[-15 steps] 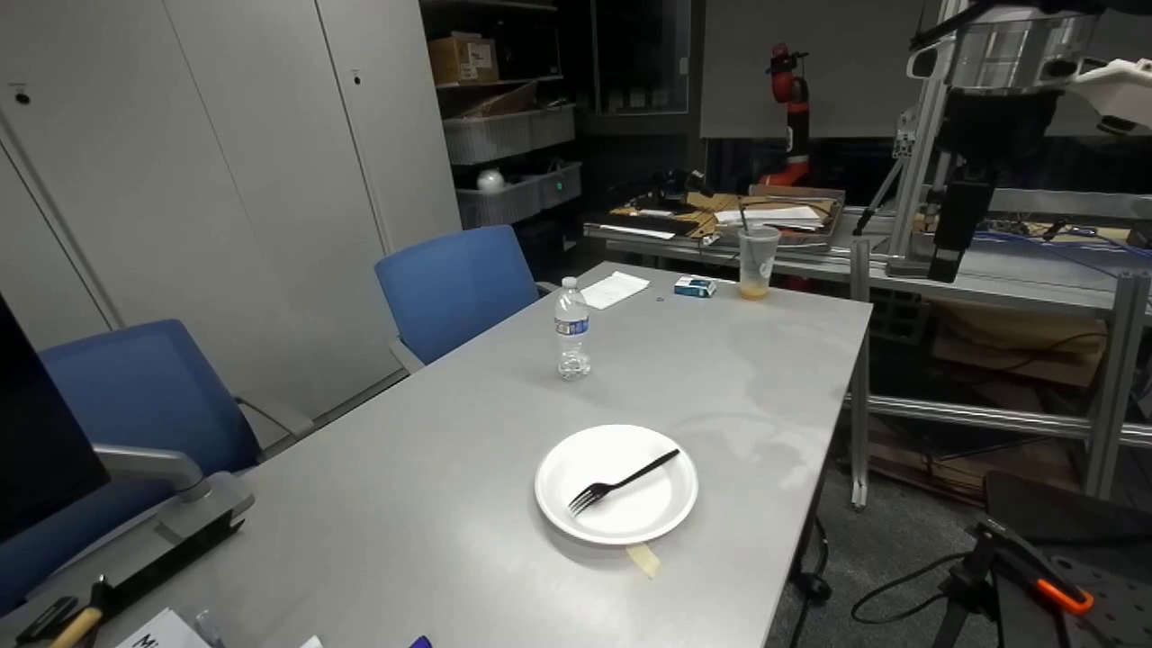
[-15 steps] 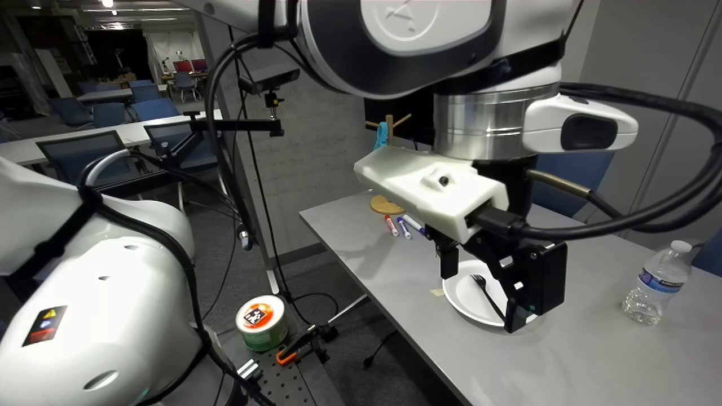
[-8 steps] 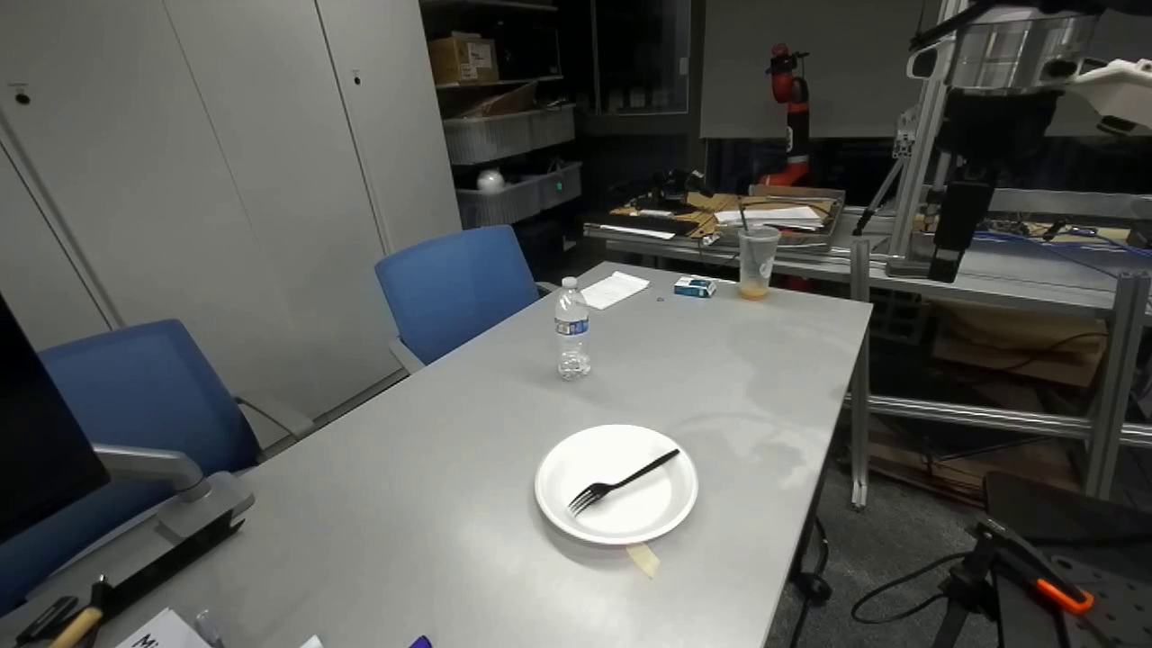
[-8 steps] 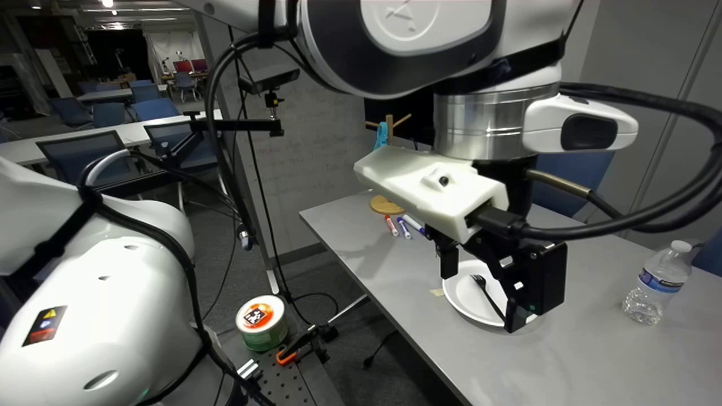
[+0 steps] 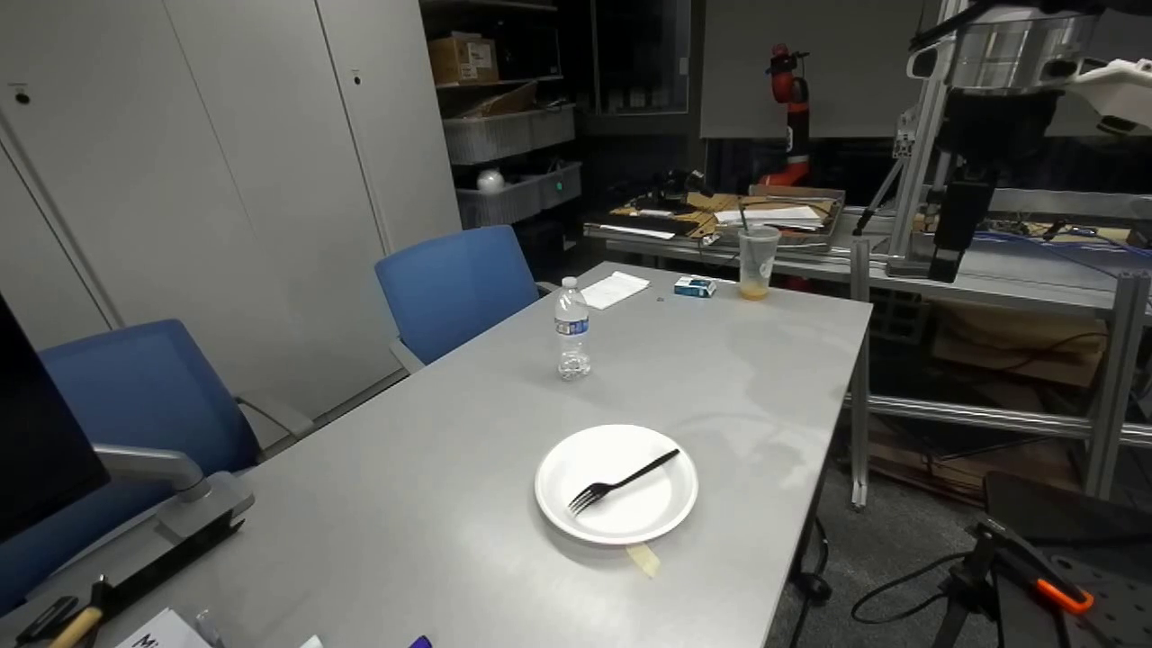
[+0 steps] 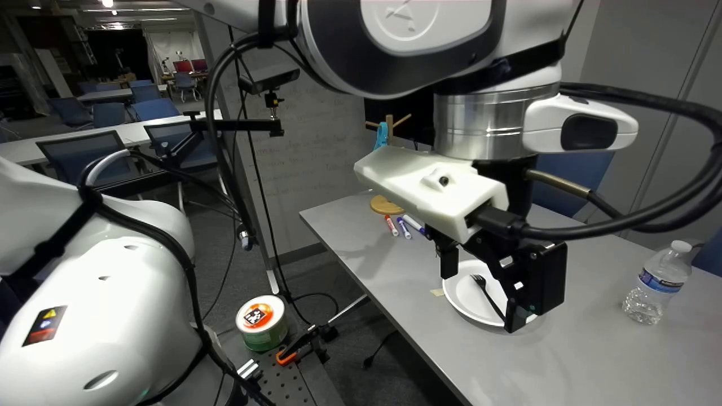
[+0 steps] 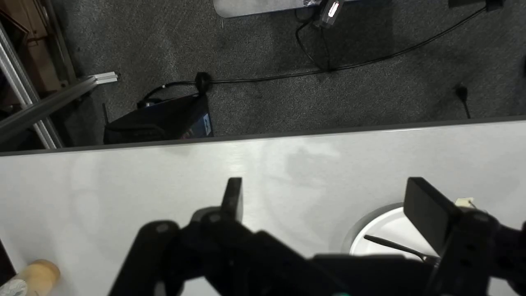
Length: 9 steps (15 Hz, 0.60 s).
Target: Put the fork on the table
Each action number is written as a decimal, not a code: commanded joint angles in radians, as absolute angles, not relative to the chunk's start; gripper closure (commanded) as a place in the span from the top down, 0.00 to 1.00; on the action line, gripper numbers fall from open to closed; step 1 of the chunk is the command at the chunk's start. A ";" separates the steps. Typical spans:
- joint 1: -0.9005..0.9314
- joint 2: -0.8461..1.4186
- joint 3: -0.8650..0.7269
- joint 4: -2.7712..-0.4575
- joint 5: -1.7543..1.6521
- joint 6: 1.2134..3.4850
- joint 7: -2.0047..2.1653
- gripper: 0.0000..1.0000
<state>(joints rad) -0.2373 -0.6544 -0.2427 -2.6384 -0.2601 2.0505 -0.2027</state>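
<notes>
Although the gripper (image 7: 328,201) hangs over the table (image 5: 432,504), we judge that the task has hardly begun. Its fingers (image 7: 431,213) stand wide apart, with nothing held between them, and they touch neither the table nor any thing upon it. In an exterior view the whole fork (image 5: 621,483) shows: it lies lower than the gripper, on the white plate (image 5: 594,454), and this plate rests on the table. So the fork is above the table, but, as we understand the task, it is not yet placed on it. Whether the end of its handle touches the plate's rim is too small for us to tell.

In the wrist view we see the plate off to one side of the gripper's middle, partly covered by the finger which is at the right of that view. The end of the fork's handle points there toward the gap between the fingers, while the tines are hidden.

What is left, in our opinion, is nearly everything: to bring the gripper sideways and down over the fork, to close on its handle, to lift it from the plate, to lay it on the grey table top beside the plate, and to let go. The bottle (image 6: 657,282) stands apart from the gripper, so we expect that it will not disturb this work.
</notes>
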 commanded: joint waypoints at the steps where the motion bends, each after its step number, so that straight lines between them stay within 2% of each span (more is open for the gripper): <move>1: -0.238 -0.654 -0.241 -2.637 -0.259 2.048 -0.203 1.00; 9: -0.209 -0.662 -0.260 -2.654 -0.192 2.099 -0.215 1.00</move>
